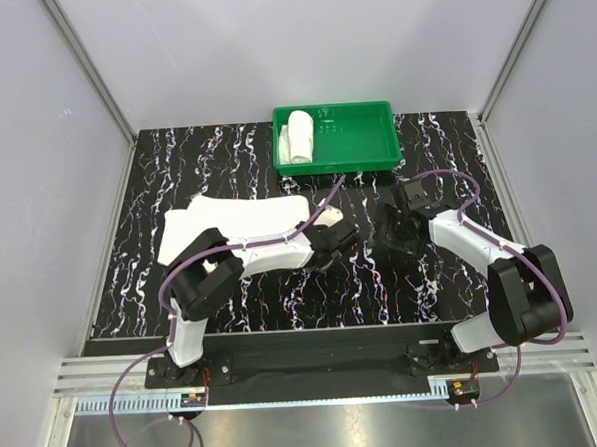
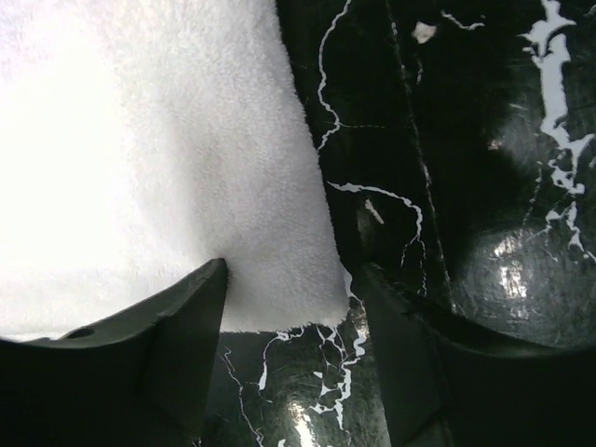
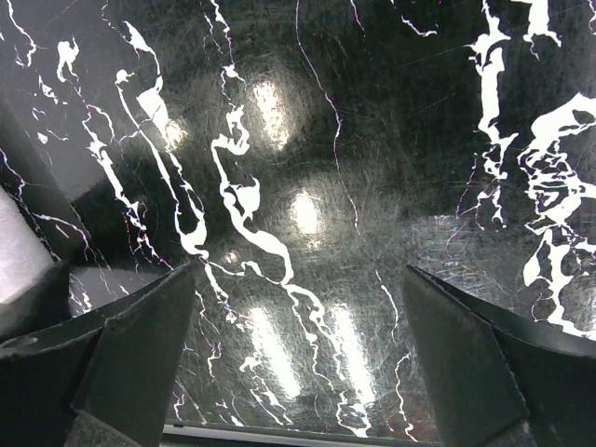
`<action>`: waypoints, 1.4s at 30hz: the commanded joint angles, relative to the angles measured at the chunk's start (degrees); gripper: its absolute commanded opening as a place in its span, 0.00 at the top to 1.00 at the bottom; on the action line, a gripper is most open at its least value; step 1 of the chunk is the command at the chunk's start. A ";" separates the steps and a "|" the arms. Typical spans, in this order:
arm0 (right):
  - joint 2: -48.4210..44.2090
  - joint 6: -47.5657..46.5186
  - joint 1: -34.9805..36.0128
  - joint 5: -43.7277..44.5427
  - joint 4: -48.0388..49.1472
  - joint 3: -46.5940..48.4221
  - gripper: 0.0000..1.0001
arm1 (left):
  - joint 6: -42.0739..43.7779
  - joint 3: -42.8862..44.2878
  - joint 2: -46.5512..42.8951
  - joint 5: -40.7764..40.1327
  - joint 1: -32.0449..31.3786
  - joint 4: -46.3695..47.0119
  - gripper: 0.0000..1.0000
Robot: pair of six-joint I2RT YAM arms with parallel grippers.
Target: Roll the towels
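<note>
**Second towel: taking the corner to drag the towel**

The black marbled counter [image 1: 195,159] carries everything. The flat towel [image 1: 228,215] lies spread out to the left of the left pincer [image 2: 291,279], and one corner reaches in between the jaws. That pincer is partly open and straddles the corner without clamping it. One finger is at the cloth's edge and the other is over bare counter.

The step in hand looks like taking this corner to drag the towel. The next move calls for closing on the cloth and dragging it, still flat, to the right.

The green tray [image 1: 338,166] sits well beyond both pincers. The rolled towel [image 1: 299,135] lies in its left part and looks finished.

The right pincer [image 3: 298,279] hovers near the left one, on its right. Its jaws are spread wide and empty over bare counter. Nothing blocks the towel, though the two pincers crowd each other.
</note>
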 commanded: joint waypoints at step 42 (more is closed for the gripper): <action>-6.79 0.47 2.13 -14.73 3.06 3.68 0.07 | -49.86 -44.80 -38.39 27.42 2.20 46.37 1.00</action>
